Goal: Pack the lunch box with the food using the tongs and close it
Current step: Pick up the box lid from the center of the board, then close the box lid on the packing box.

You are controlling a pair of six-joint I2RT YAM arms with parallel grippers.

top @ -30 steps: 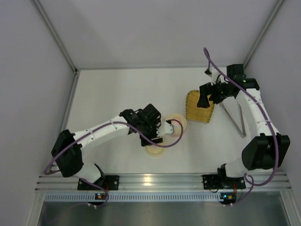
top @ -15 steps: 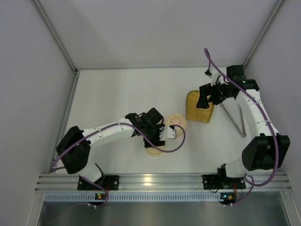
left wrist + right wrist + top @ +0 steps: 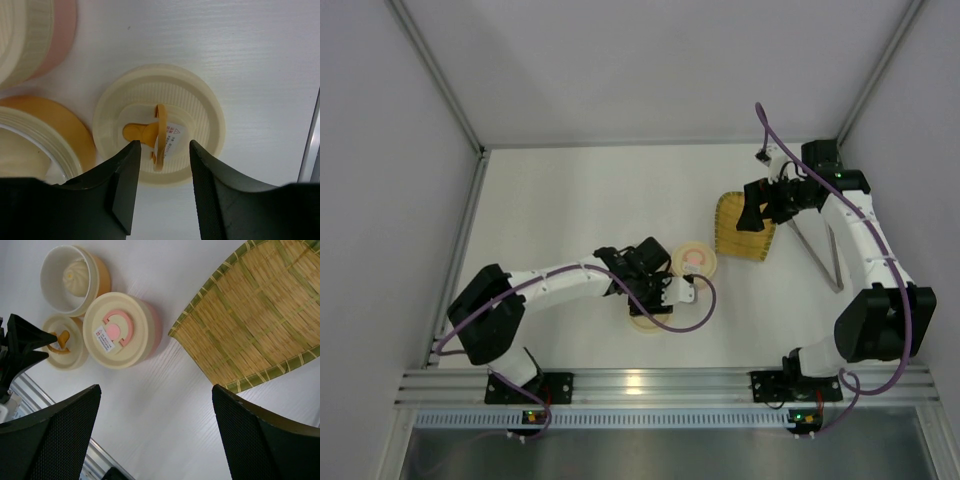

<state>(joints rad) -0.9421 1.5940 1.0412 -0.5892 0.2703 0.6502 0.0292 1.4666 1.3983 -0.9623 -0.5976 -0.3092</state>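
Cream ribbed plastic, the loose round lid (image 3: pixel 200 115) lies on the white counter (image 3: pixel 250 50) just beside the pink round plastic tub (image 3: pixel 154 325), which is capped. The left end effector (image 3: pixel 163 145) straddles the loose lid's orange loop handle (image 3: pixel 161 112), half apart, not clamped. An open orange-walled tub (image 3: pixel 100 280), also beside the pink tub, holds a whitish ball (image 3: pixel 75 271). Away from the pink tub lie the woven bamboo tray (image 3: pixel 260 315) and, beyond it, thin grey metal tongs (image 3: pixel 825 255). The right end effector (image 3: pixel 155 390) gapes wide, empty.
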